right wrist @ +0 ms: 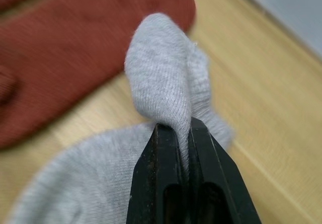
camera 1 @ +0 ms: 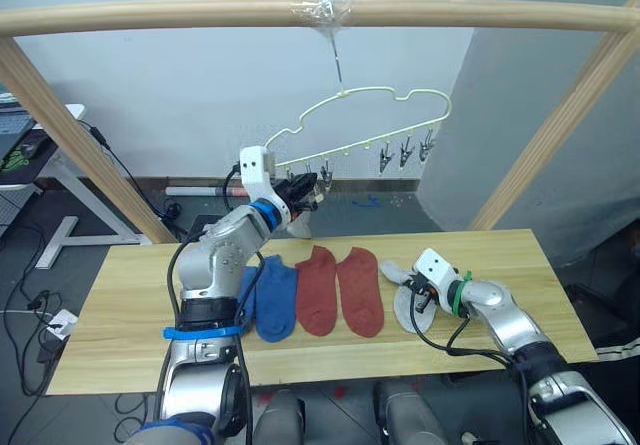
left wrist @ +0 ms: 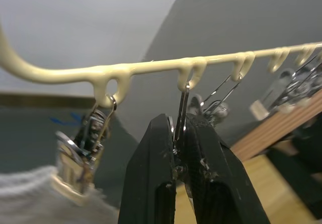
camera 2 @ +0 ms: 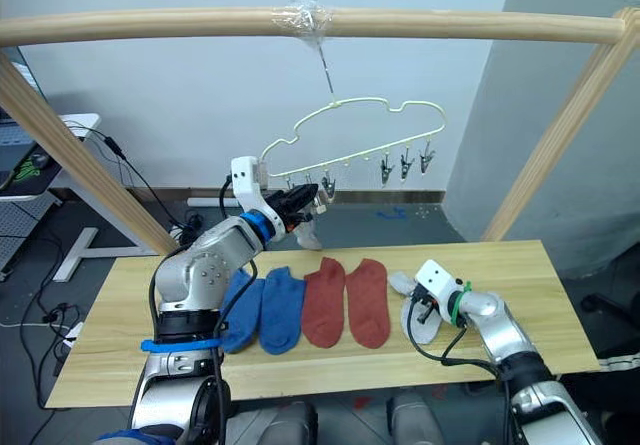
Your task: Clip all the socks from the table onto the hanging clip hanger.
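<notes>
The robot's right gripper (right wrist: 175, 126) is pinching a fold of a light grey sock (right wrist: 166, 78) on the wooden table (camera 1: 130, 315), its two black fingers (right wrist: 156, 173) closed tight on the knit so that a soft ridge of fabric is bunching up above them. Across the table, the left gripper (left wrist: 178, 128) is reaching up to the pale clip hanger (camera 1: 370, 125) dangling from the pole frame (camera 1: 200, 13), its fingers squeezed together on one of the small metal clips (left wrist: 182, 103) near the hanger's left end. Another grey sock (left wrist: 30, 194) is already hanging from the neighbouring clip (left wrist: 83, 148). Two blue socks (camera 1: 270, 300) and two rust-red socks (camera 1: 340, 290) are lying flat, side by side, in the middle of the table, the grey one just to their right.

The sock is looking light, limp and stretchy, likely to droop and fold wherever it is lifted, with little risk of damage. Gripping it near the cuff or an edge, as a doubled fold, is probably giving the surest hold and leaving free fabric to feed into a clip. The hanger is swinging freely on its hook, so it may drift when pushed.
</notes>
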Action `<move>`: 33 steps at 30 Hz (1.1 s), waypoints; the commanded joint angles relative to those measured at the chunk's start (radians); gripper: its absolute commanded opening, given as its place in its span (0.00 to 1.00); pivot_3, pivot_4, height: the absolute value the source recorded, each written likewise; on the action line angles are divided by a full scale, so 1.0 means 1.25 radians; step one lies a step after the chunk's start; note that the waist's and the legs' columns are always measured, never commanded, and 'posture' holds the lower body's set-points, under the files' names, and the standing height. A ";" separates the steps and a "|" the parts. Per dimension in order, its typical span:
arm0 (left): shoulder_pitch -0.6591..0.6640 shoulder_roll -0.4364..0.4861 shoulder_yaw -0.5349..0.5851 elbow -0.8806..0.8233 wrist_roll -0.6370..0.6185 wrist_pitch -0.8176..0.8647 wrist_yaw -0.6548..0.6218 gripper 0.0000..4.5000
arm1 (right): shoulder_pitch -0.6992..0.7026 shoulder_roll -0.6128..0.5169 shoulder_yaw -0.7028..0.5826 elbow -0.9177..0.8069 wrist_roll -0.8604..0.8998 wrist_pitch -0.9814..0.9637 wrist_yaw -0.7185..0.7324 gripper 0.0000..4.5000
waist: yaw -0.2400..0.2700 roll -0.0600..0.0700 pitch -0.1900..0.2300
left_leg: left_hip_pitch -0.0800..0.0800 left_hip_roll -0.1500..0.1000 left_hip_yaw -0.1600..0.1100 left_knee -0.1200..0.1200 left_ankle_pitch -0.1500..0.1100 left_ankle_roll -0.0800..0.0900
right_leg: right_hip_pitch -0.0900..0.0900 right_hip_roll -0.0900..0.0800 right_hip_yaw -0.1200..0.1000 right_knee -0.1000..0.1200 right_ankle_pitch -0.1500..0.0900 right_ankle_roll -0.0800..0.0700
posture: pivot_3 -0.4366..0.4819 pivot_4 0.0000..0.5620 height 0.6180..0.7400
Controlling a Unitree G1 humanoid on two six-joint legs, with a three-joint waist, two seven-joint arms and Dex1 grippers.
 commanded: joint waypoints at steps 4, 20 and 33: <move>-0.014 -0.002 0.097 0.007 -0.118 0.124 0.074 0.01 | 0.049 -0.002 -0.008 -0.325 0.007 0.125 -0.015 0.01 | 0.006 0.000 0.000 | 0.000 0.000 0.000 0.000 0.000 0.000 | 0.000 0.000 0.000 0.000 0.000 0.000 | 0.50 0.32 1.00; -0.024 -0.046 0.192 0.014 -0.333 0.214 0.224 0.01 | -0.007 0.078 0.088 -0.536 -0.148 0.204 -0.160 0.01 | 0.009 0.000 0.000 | -0.001 0.000 0.000 0.000 0.000 0.000 | -0.001 0.000 0.000 -0.001 0.000 0.000 | 0.49 0.32 1.00; 0.007 -0.055 0.174 -0.021 -0.409 0.197 0.272 0.01 | -0.053 0.123 0.095 -0.517 -0.151 0.225 -0.165 0.01 | 0.011 0.000 0.000 | -0.001 0.000 0.000 -0.001 0.000 -0.001 | -0.001 0.000 0.000 -0.002 -0.001 -0.001 | 0.49 0.30 1.00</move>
